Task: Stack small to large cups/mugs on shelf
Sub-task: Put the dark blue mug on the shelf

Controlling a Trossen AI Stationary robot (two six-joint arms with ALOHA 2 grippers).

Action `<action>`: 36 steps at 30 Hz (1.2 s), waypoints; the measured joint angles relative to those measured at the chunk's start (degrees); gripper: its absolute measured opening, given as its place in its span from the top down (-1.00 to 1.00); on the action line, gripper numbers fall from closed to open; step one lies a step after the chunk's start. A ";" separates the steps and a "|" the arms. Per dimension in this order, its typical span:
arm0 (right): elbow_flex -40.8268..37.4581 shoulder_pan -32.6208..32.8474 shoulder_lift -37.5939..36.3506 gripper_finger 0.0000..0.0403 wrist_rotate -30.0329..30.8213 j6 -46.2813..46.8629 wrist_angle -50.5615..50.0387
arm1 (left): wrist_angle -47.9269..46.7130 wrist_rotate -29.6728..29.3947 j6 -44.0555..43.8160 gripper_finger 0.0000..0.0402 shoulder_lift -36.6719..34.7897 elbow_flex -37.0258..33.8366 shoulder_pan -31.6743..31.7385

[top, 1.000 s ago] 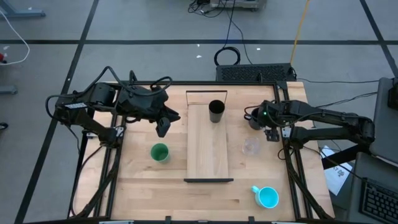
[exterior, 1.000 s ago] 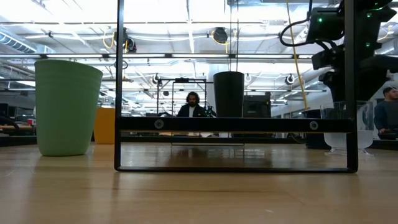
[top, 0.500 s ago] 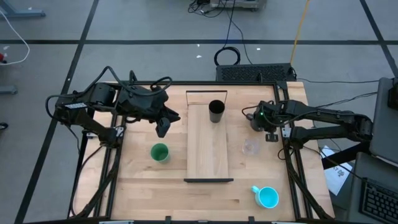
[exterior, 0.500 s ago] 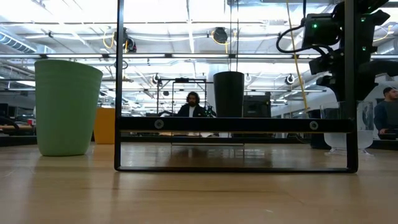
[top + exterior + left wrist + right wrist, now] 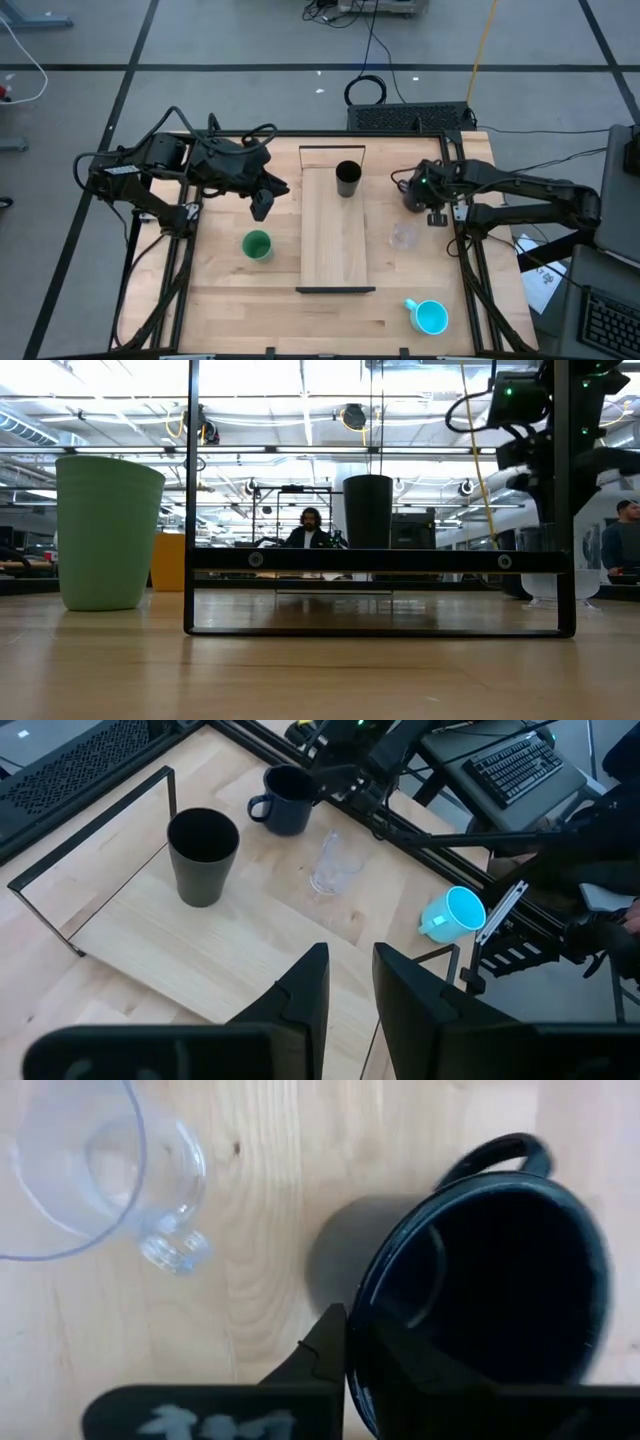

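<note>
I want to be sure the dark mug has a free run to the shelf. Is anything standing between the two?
Nothing visible does. The right gripper is shut on the dark mug rim, right of the shelf. Bare tabletop lies between them. The clear cup stands nearer the front, off that line; the tall black cup occupies the shelf's far end.

Your layout: the shelf (image 5: 336, 250) lies mid-table, with the tall cup (image 5: 347, 178) standing on its far end. Left of the shelf sits one cup (image 5: 257, 245). Right of it, the mug (image 5: 414, 193) sits farthest back, the clear cup (image 5: 403, 237) nearer, and another mug (image 5: 430, 317) at the near edge.
</note>
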 joint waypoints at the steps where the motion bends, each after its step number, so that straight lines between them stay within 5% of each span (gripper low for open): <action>1: 0.52 0.00 -0.11 0.95 0.00 -0.33 -0.32 | -0.12 0.00 0.00 0.60 0.00 0.00 0.00; 21: 18.76 3.72 -0.09 0.95 0.24 -3.78 -8.36 | -0.25 -0.31 0.03 0.60 0.00 0.00 1.67; 36: 37.78 14.15 0.00 0.96 0.23 0.51 -13.68 | 0.34 -0.08 -2.64 0.60 0.00 0.00 6.90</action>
